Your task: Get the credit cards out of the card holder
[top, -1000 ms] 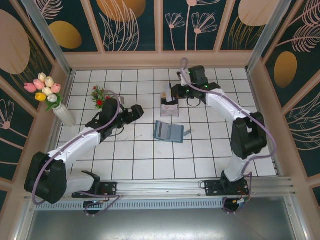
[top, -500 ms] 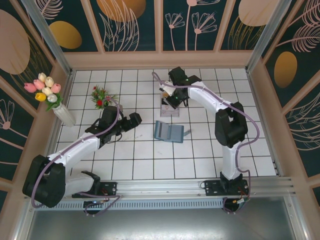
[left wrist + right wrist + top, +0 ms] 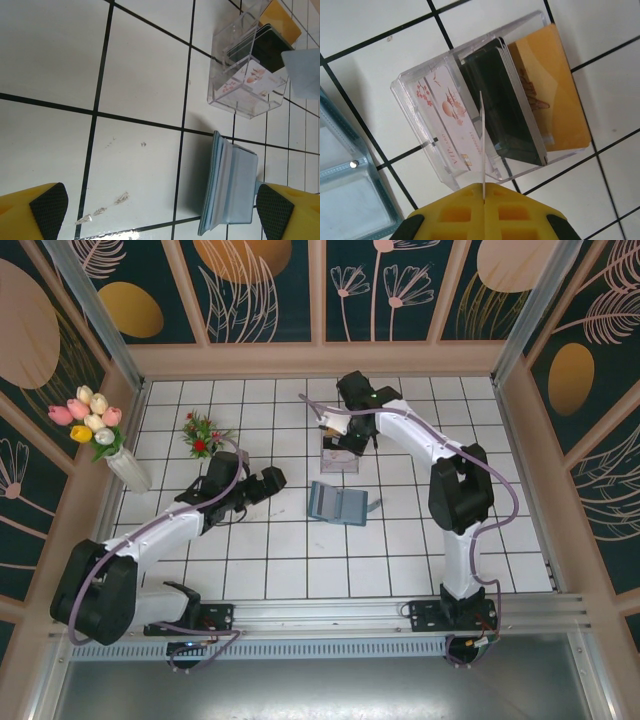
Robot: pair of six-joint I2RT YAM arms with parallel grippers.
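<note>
The card holder [image 3: 338,503], a teal folding wallet, lies open on the tiled floor with its pale inner sleeves [image 3: 231,186] showing. My right gripper [image 3: 337,430] hovers over a clear stand [image 3: 340,456] and is shut on one of the credit cards [image 3: 482,145], seen edge-on as a thin white line between the yellow fingers [image 3: 465,212]. The same pale card [image 3: 305,72] shows in the left wrist view above the stand. My left gripper [image 3: 262,483] is open to the left of the wallet, its pads [image 3: 47,207] wide apart with nothing between them.
The clear stand [image 3: 485,100] holds a white flowered card, a stack of black cards and an orange card. A small red flower pot [image 3: 200,433] and a vase of tulips [image 3: 105,440] stand at the left. Wooden walls ring the tiled floor.
The right arm has turned its gripper and card and lowered them over the clear stand. The left gripper has drawn back slightly toward the near edge, still open.
</note>
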